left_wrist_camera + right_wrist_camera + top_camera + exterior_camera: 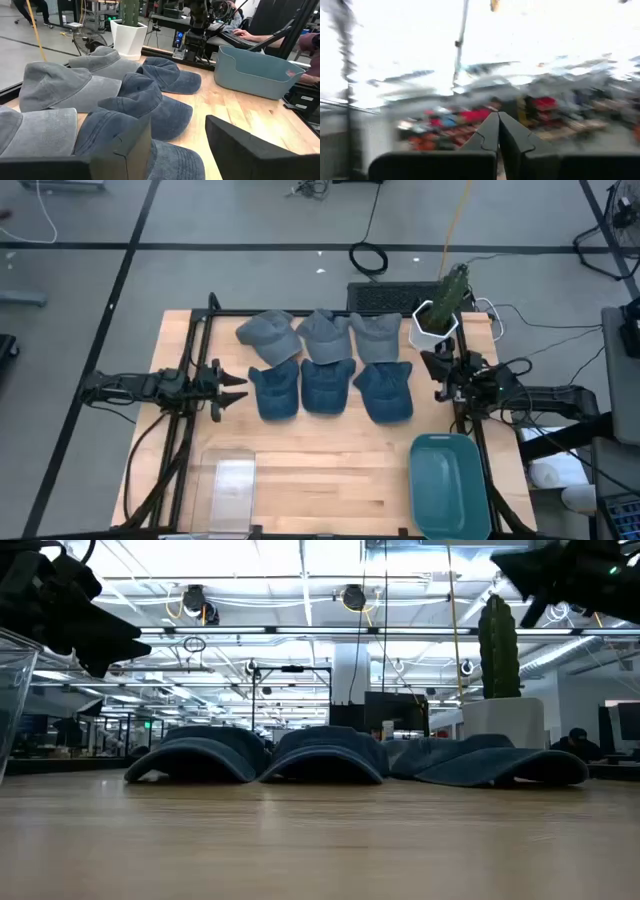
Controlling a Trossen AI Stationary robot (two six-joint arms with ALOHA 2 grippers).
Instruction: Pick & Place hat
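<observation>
1. Light wood surface, dark frame rails along left and right edges.
2. Six hats on it, two rows of three, packed touching. Back row: three grey hats. Front row: three dark blue hats.
3. Teal bin on front right corner, well apart from hats.
4. Clear plastic container at front left, near the edge.
5. White pot with cactus at back right, just beside the rightmost grey hat.

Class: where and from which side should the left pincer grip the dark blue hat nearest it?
Probably by the crown of the nearest dark blue hat, coming from the left pincer side: the soft dome bulges up, giving open fingers something to pinch, while the brim arches low over the table.
</observation>
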